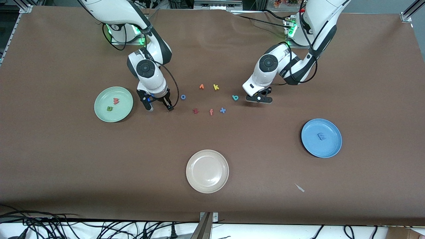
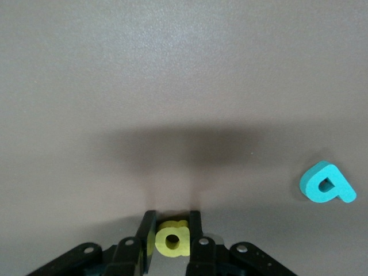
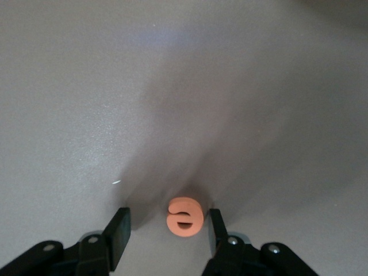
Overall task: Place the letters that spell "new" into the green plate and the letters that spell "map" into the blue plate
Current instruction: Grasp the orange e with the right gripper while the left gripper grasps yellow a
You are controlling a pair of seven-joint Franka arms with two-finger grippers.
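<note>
The green plate [image 1: 123, 111] holds the salmon-red w [image 1: 116, 100] and the green n [image 1: 109, 108]. Beside that plate, my right gripper [image 1: 160, 106] [image 3: 168, 221] stands low on the table and open, with the orange e [image 3: 184, 217] lying between its fingers, closer to one of them. My left gripper [image 1: 259, 99] [image 2: 172, 221] is down at the table and shut on the yellow a [image 2: 171, 240]. The teal p [image 1: 235, 97] [image 2: 326, 183] lies on the table just beside it. The blue m [image 1: 321, 136] rests in the blue plate [image 1: 332, 147].
Loose letters lie between the grippers: a blue o [image 1: 183, 97], an orange letter [image 1: 201, 86], a yellow k [image 1: 216, 87], a dark red z [image 1: 195, 111], a salmon f [image 1: 211, 112], a blue x [image 1: 222, 110]. A beige plate [image 1: 207, 186] sits nearer the front camera.
</note>
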